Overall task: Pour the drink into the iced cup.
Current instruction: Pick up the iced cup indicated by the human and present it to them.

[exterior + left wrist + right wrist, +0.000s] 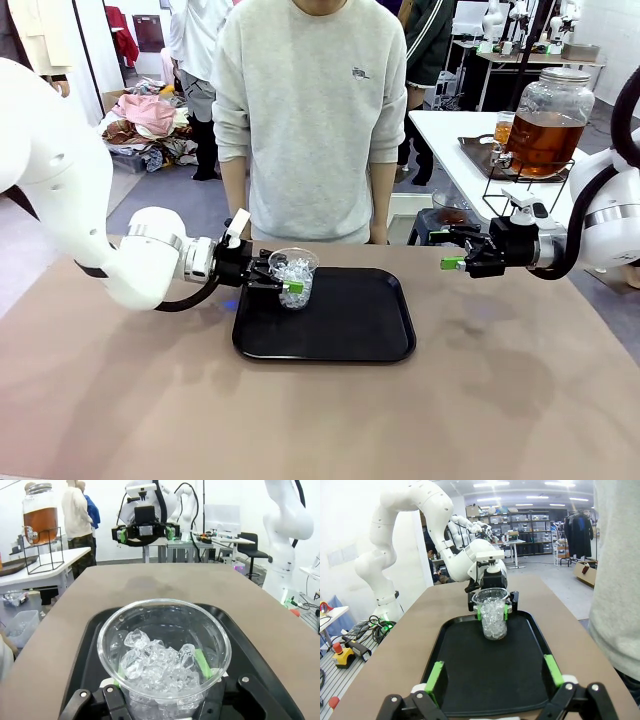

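Clear plastic iced cup (293, 262), at the left of the tray (350, 320), was clenched by the left tool (288, 284); the right tool (452, 263) hung spread and empty; the drink (545, 140) sat in the far-right jar (553, 95). Oversqueezing risked buckling the cup and spilling ice.

Brown table (500, 400) — black tray (350, 320) flat on it; mid-table

The place was a robotics lab, with storage shelving (520, 522) along the far wall, loose cables (370, 627) and a red stop button (339, 649).
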Controlling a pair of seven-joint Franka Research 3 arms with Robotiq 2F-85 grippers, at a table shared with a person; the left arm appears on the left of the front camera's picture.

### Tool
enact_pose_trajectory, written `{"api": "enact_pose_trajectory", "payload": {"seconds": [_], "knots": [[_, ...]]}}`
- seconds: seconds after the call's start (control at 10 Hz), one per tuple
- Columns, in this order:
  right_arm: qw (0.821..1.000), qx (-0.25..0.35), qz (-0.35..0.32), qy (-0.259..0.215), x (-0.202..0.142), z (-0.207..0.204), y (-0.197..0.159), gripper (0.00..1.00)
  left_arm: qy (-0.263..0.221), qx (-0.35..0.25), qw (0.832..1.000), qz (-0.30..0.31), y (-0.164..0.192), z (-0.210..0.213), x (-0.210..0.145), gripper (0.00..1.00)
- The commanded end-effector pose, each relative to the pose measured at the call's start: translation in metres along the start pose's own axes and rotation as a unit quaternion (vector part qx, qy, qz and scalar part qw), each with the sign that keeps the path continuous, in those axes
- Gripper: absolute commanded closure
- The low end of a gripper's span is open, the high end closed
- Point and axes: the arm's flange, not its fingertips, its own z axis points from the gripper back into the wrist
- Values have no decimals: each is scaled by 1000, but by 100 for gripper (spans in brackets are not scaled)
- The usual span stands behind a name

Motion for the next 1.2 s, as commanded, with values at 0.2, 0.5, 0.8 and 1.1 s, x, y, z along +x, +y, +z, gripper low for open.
{"api": "enact_pose_trajectory", "payload": {"seconds": [0.2,0.5,0.8,1.1], "knots": [[1000,1,4,1,4,-1,-2,0,-12,39,999,10,12,-6,75,40],[1000,1,4,1,4,-1,-2,0,-3,47,999,28,33,-8,126,40],[1000,1,4,1,4,-1,-2,0,-3,48,998,36,46,1,153,40],[1000,1,4,1,4,-1,-2,0,-5,52,998,26,39,-3,144,40]]}}
